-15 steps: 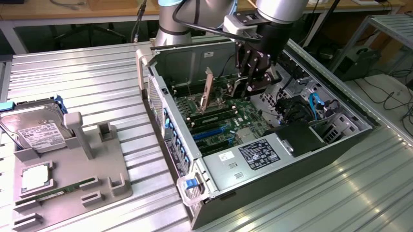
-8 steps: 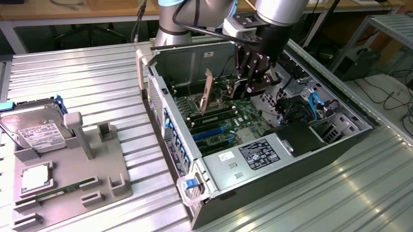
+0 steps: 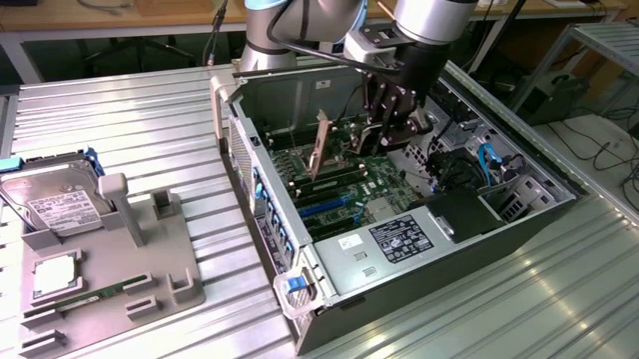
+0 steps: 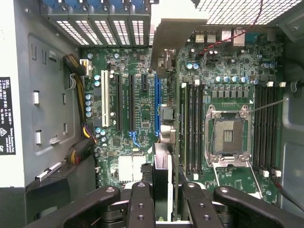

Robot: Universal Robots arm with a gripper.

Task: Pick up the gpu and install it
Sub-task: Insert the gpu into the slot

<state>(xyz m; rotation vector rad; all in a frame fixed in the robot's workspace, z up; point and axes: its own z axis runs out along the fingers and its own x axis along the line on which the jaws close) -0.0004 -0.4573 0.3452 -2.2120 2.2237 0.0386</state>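
Corrugated metal bench (image 3: 499, 299), open PC case (image 3: 330, 299) lying on it. Gripper (image 4: 161, 190) inside the case, clamped on the gpu (image 4: 164, 118), held edge-on above the motherboard (image 4: 137, 166), over the blue slot (image 4: 156, 107). Hard drive (image 3: 55, 198) well apart on the exterior view's left.

Ribbed metal table (image 3: 120, 112) (wooden benches (image 3: 80, 15) behind).

You're working inside the open case (image 3: 519, 224); the upright gpu (image 3: 322, 143) is standing between the rear wall (image 3: 289, 97) and the gripper (image 3: 384, 138); the black shroud (image 3: 465, 213) is blocking the front end.
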